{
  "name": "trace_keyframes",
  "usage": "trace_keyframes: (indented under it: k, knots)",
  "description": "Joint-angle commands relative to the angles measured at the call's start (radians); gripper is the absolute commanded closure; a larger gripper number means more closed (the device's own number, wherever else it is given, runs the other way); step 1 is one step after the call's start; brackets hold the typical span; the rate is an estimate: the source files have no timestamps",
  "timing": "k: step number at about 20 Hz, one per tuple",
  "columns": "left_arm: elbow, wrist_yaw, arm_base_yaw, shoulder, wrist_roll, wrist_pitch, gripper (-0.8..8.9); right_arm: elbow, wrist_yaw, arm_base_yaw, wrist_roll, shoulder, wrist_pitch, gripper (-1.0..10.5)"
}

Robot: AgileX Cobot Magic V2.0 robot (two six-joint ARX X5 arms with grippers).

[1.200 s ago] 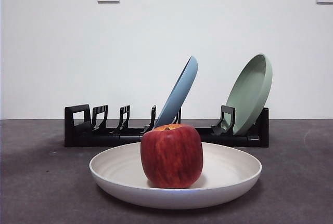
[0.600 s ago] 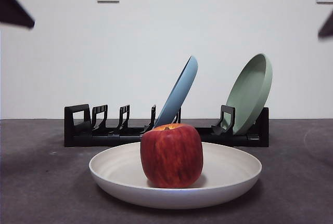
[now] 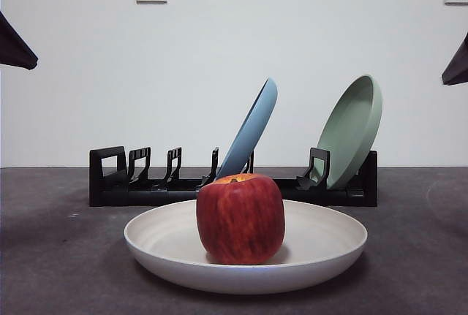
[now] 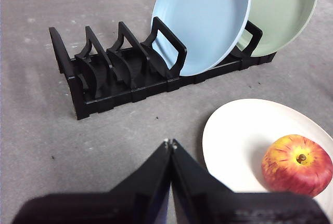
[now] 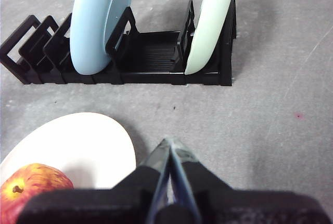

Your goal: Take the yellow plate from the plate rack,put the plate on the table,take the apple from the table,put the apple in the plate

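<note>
Front view: apple [image 3: 240, 218] upright in middle of yellow plate [image 3: 246, 245], plate flat on table [image 3: 58, 256] toward near edge; rack [image 3: 232, 180] behind, toward far edge, holding blue plate [image 3: 251, 129] and green plate [image 3: 352, 130], both leaning. Black arm tips at both upper corners only, well clear of everything.

Left wrist view: left gripper [image 4: 170, 143] over bare table beside plate [image 4: 244, 141], jaws pressed together, nothing pinched; apple [image 4: 297, 164] on plate, stem hollow up; rack [image 4: 125, 73] beyond, its slots on this side unfilled.

Right wrist view: right gripper [image 5: 169, 146] over table near plate rim [image 5: 88, 141], jaws likewise pressed together and empty; apple [image 5: 31, 187] partly in view at picture's corner.

Handling (judged, not seen): apple likely firm, moderately heavy, smooth-skinned and rather slippery; best taken across widest flanks. Plate stiff, matte, probably light; best pinched at raised rim. Task appears complete.
</note>
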Motion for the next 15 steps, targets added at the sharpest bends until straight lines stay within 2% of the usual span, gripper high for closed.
trace_keyframes:
  k: [1,5,7,11,15]
  knots:
    - [-0.002,0.001,0.002,0.0,-0.006,0.002,8.16,-0.003,0.003,0.0,0.013,0.0,0.005,9.5]
    - [-0.002,0.002,0.001,-0.002,-0.005,-0.005,8.16,-0.003,0.003,0.0,0.013,0.0,0.005,9.5]
    - [-0.002,-0.034,0.01,-0.053,0.089,-0.018,8.16,-0.003,0.003,0.001,0.013,0.0,0.005,9.5]
    - [-0.024,-0.028,0.066,-0.214,0.226,0.015,8.16,-0.003,0.003,0.0,0.013,-0.001,0.005,9.5]
    - [-0.149,-0.02,0.185,-0.362,0.234,0.095,8.16,-0.003,0.003,0.0,0.013,0.0,0.005,9.5]
